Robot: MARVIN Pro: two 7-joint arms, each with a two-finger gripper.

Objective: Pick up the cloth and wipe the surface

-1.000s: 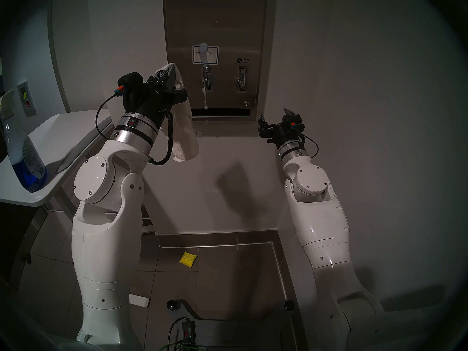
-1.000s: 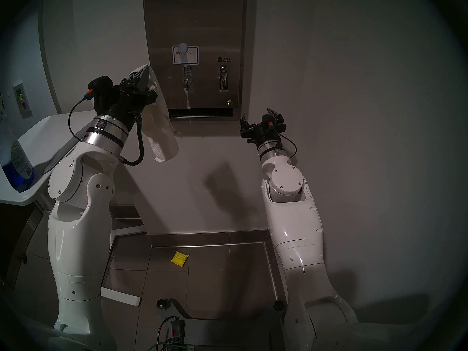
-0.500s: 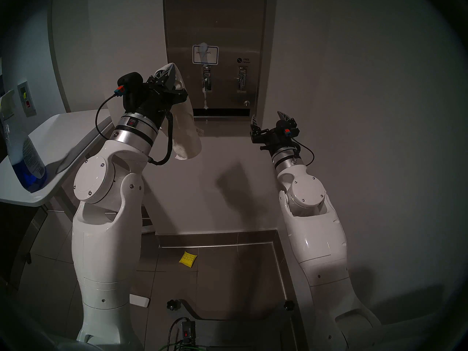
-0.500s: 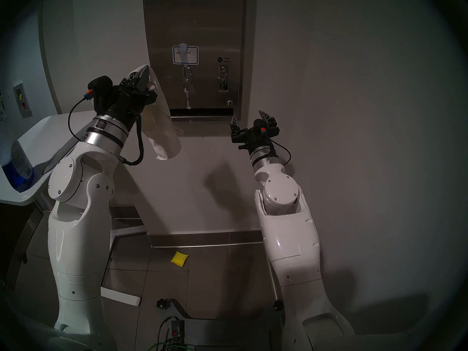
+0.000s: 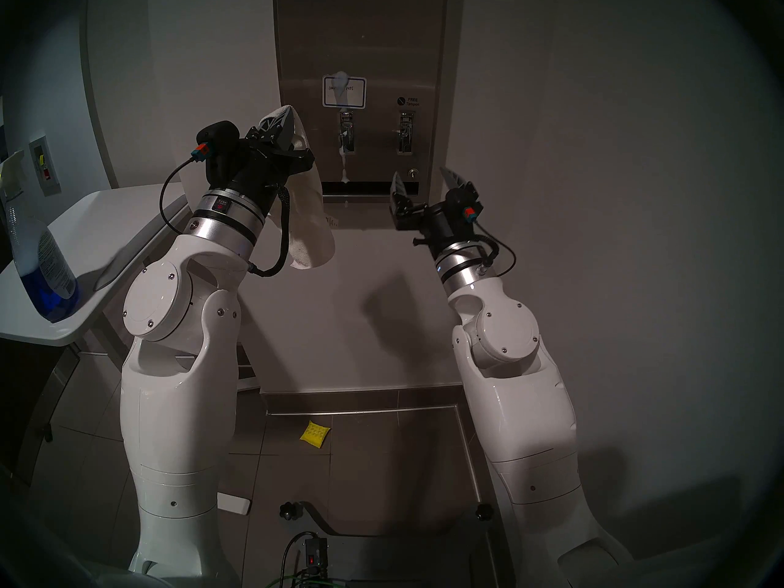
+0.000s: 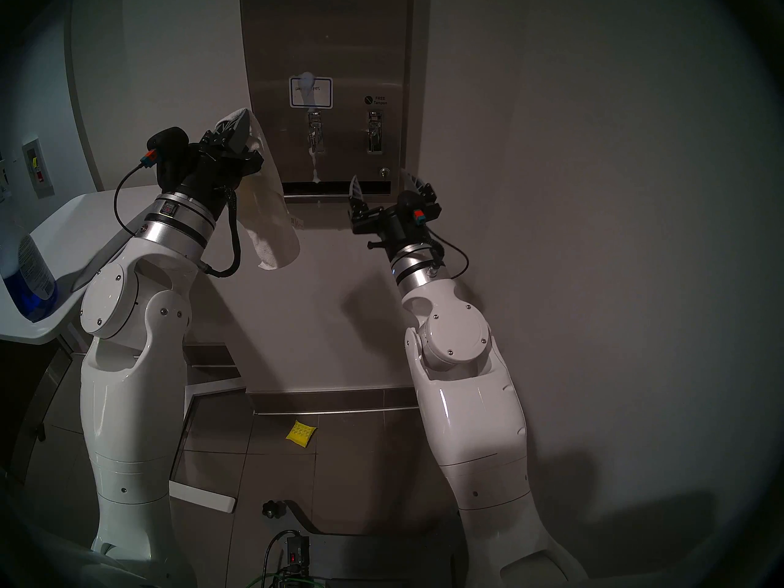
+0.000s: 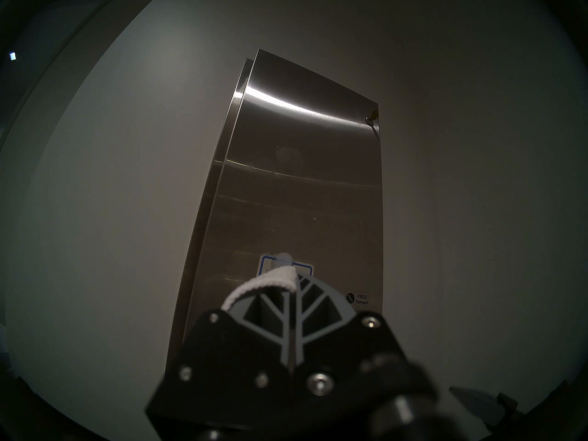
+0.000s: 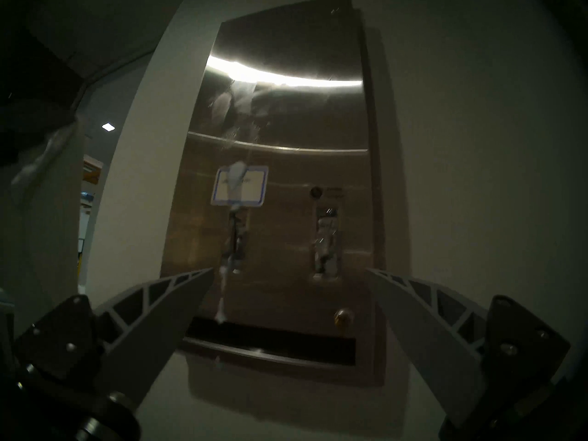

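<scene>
Meanwhile, left of the steel dispenser front [image 5: 377, 56], the left gripper [image 5: 278, 122] is clamped on the dangling cloth [image 5: 312, 226] while the right gripper [image 5: 424, 180] gapes empty below it, where loose folds could snag its chrome levers [image 5: 347, 133].

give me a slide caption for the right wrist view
Open right gripper facing the steel dispenser, white foam streak running below its label.

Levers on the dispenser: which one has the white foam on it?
The left lever, under the blue-bordered label; foam runs down from it. The right lever looks clean.
</scene>
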